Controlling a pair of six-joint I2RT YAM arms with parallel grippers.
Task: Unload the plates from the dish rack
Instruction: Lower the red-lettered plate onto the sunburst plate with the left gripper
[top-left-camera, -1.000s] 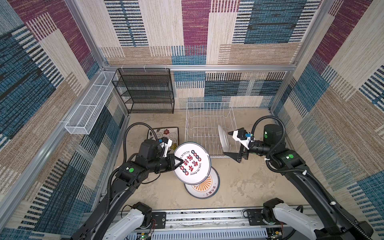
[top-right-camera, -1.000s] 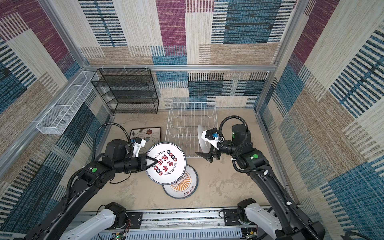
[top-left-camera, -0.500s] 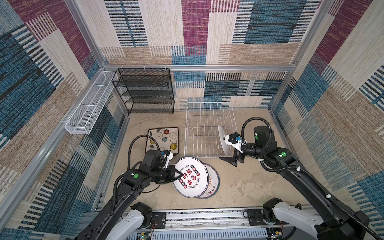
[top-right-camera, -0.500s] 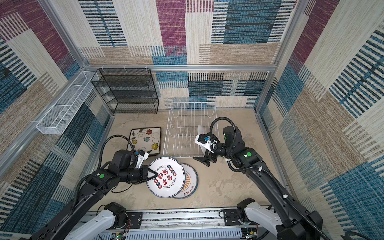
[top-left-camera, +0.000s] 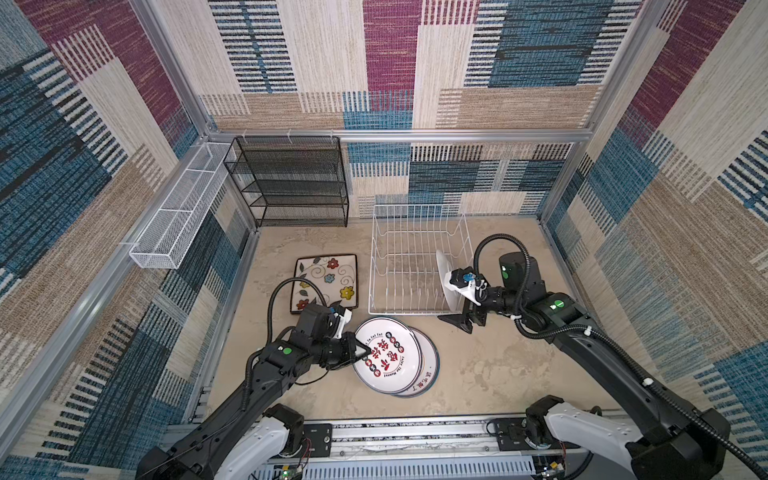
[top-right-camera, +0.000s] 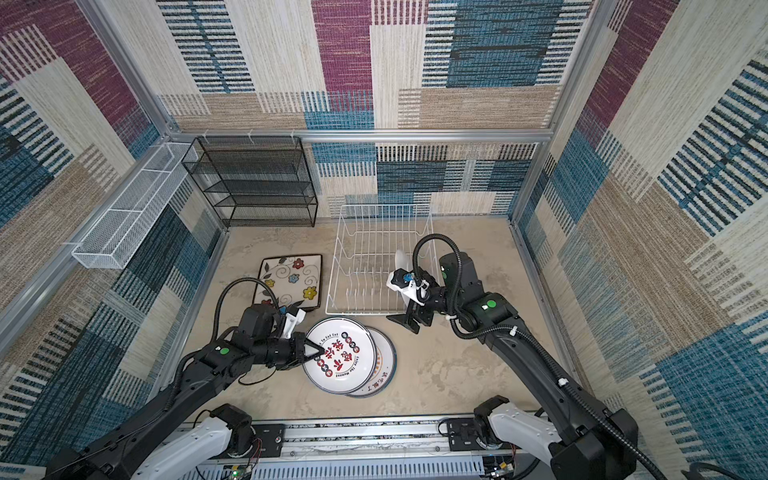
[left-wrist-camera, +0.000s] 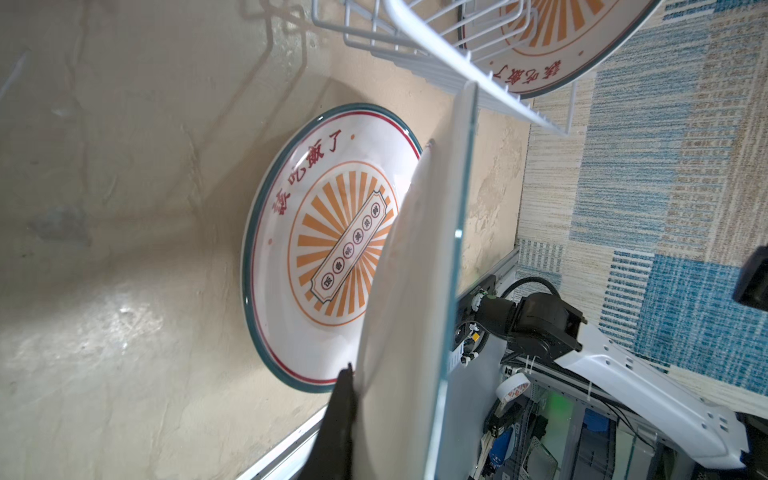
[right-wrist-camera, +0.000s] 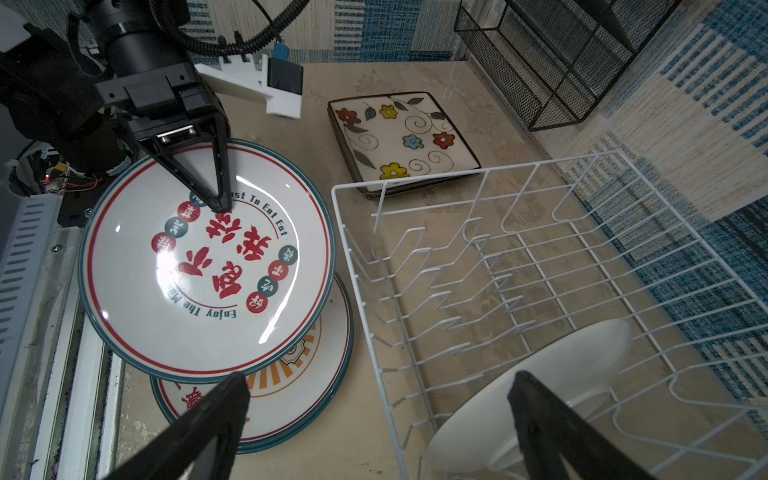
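Hand (top-left-camera: 367, 352) of left arm low, level (plate (top-left-camera: 386, 365) in grip)

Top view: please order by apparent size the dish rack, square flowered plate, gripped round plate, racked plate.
1. dish rack
2. square flowered plate and gripped round plate: alike, not ranked
3. racked plate, seen nearly edge-on

The left pincer (left-wrist-camera: 355, 384) clamps a white plate (left-wrist-camera: 415, 299) seen edge-on with its teal rim showing; one black finger (left-wrist-camera: 340, 419) presses its underside at six o'clock. Behind it, partly covered, a sunburst plate (left-wrist-camera: 320, 249) lies flat on the beige counter (left-wrist-camera: 124, 208). Toward one o'clock, a second sunburst plate (left-wrist-camera: 590, 45) shows through the dish rack (left-wrist-camera: 436, 56) wires
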